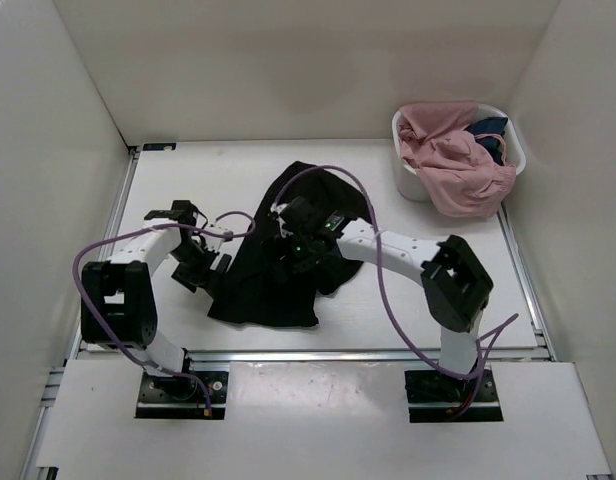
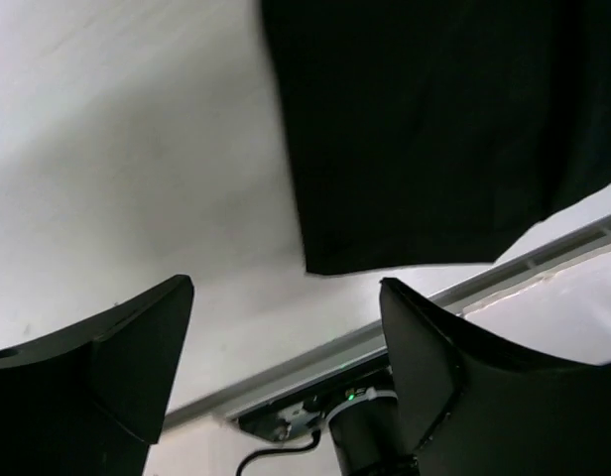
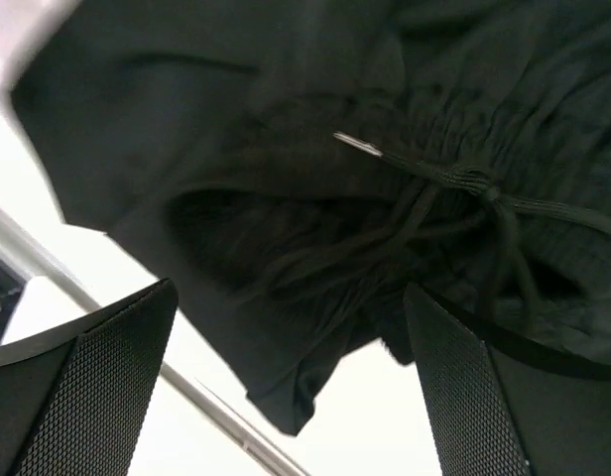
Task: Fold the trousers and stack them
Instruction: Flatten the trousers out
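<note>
The left gripper (image 2: 286, 288) stood with its two black fingers (image 2: 117, 357) spread wide apart at the bottom of the view, with nothing between them. Beyond them lay the white table (image 2: 117, 149). The black trousers (image 2: 434, 129) filled the upper right, flat and matte, with a straight left edge and a straight lower hem meeting at a corner above the gap between the fingers, clear of both. A metal rail (image 2: 544, 263) ran slantwise along the table's edge at the lower right. Low between the fingers showed a black arm base (image 2: 360, 426) with a small green light (image 2: 348, 395) and a black cable (image 2: 276, 456) beside it.
</note>
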`<state>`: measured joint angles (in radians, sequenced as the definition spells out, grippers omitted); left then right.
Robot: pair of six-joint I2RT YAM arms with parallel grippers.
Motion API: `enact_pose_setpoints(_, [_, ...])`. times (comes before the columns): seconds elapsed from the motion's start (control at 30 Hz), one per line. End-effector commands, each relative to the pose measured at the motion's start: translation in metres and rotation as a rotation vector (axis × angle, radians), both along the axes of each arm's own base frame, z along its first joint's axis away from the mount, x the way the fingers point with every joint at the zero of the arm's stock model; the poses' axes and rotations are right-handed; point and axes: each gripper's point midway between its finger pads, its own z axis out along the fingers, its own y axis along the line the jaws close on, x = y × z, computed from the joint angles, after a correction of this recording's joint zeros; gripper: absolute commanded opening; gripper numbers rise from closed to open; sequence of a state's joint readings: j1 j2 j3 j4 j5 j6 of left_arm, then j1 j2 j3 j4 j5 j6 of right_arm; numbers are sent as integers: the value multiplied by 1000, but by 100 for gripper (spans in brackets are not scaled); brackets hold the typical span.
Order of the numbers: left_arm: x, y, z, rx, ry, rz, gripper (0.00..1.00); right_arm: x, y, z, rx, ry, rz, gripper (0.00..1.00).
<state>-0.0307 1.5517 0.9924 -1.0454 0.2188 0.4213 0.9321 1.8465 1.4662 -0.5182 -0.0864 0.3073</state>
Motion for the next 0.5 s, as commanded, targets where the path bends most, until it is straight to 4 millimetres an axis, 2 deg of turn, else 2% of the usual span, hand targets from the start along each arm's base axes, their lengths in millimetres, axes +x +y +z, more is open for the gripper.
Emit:
enact_pose_setpoints(0.0, [16,-28,-4,-132,-28,-20,88,-1,9,-27,19,55,-23,99])
enact_pose_setpoints(0.1, [11,-42,-24,-140,46,-65,92,5,2,-46,-5,75,-100,99])
enact_pose_setpoints(0.17, [6,-52,-38,-136,85,-99,92,8,1,-52,-17,73,-128,94])
enact_pose_setpoints(0.2, [8,-53,-43,-111,82,-106,89,8,1,-52,-14,80,-140,87])
enact_pose_setpoints(0.23, [9,-54,-48,-92,83,-122,84,13,-2,-52,-11,85,-161,62])
enact_pose_setpoints(0.3, [7,-55,-58,-59,121,-135,65,12,-13,-52,-16,98,-203,29])
enact_pose_setpoints(0.33, [5,-55,-61,-58,132,-134,37,20,-22,-40,-3,66,-233,10])
enact_pose_setpoints(0.37, [12,-50,-60,-23,112,-136,20,20,-26,-35,2,55,-250,4])
enact_pose_setpoints(0.4, [15,-46,-60,3,113,-137,14,20,-42,-36,-21,51,-277,0])
enact_pose_setpoints(0.43, [18,-41,-58,30,95,-138,14,24,-53,-17,-3,15,-305,0])
enact_pose_setpoints(0.47, [28,-28,-53,97,57,-130,14,22,-62,-11,-13,-2,-319,0])
